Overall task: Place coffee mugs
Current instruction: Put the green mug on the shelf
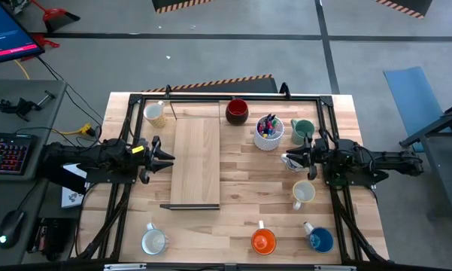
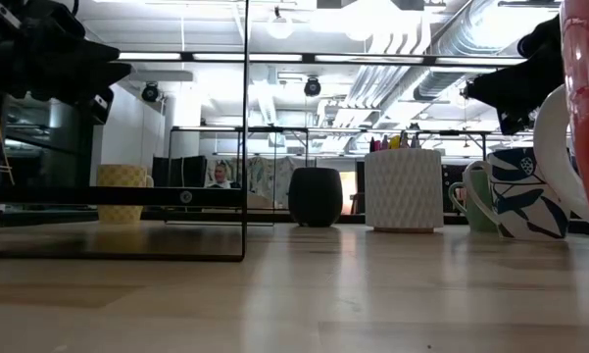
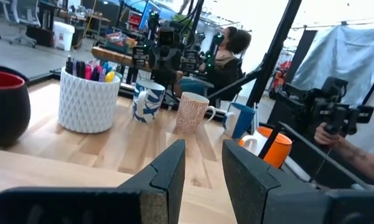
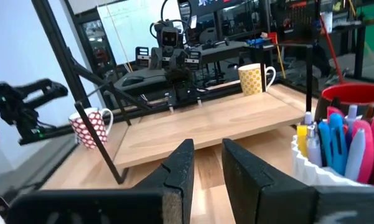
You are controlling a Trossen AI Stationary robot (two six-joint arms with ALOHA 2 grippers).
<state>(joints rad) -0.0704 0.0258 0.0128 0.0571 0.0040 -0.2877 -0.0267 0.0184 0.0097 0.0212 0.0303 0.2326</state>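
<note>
Several mugs stand upright on the wooden table: a yellow-patterned one point(image 1: 156, 113) and a dark red one point(image 1: 237, 111) at the far edge, a teal green one point(image 1: 302, 132), a cream one point(image 1: 304, 193), and a white point(image 1: 153, 241), an orange point(image 1: 263, 241) and a blue one point(image 1: 320, 239) along the near edge. A white mug with blue leaves point(image 3: 148, 102) stands near the pen cup. My left gripper point(image 1: 162, 157) hovers open at the raised shelf's left side. My right gripper point(image 1: 291, 159) hovers open right of the shelf, between the teal and cream mugs.
A raised wooden shelf on a thin black frame point(image 1: 195, 162) takes up the table's middle left. A white cup of coloured pens point(image 1: 268, 132) stands beside the dark red mug. A black frame rims the table. People show in the room beyond point(image 3: 227, 53).
</note>
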